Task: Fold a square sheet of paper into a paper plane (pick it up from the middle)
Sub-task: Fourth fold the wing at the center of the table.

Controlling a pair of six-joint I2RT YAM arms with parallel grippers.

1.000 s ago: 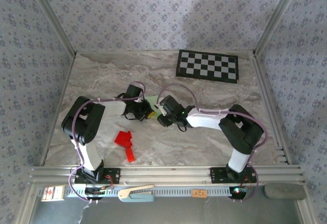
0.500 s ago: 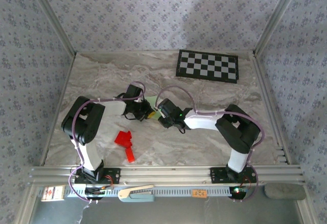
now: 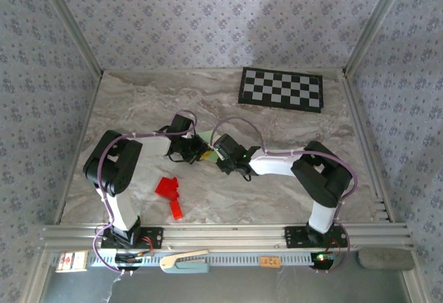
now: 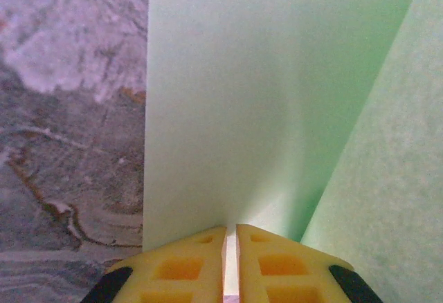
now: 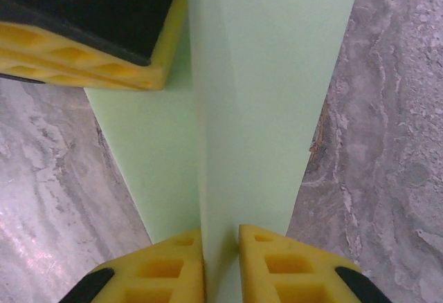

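left wrist: i judged the fold needed a firm, even pinch and no tugging. my left gripper [image 4: 230, 242] was closed to a sliver on the near edge of the green sheet [image 4: 242, 95], which stretched away from the pads.
right wrist: edges wanted lining up before any pressing. my right gripper [image 5: 221, 251] was nearly closed on a raised fold of the sheet.
top external: both grippers met mid-table with the sheet between them, well apart from the checkerboard [image 3: 282, 88]; red paper shape [image 3: 169, 191] lay nearer.
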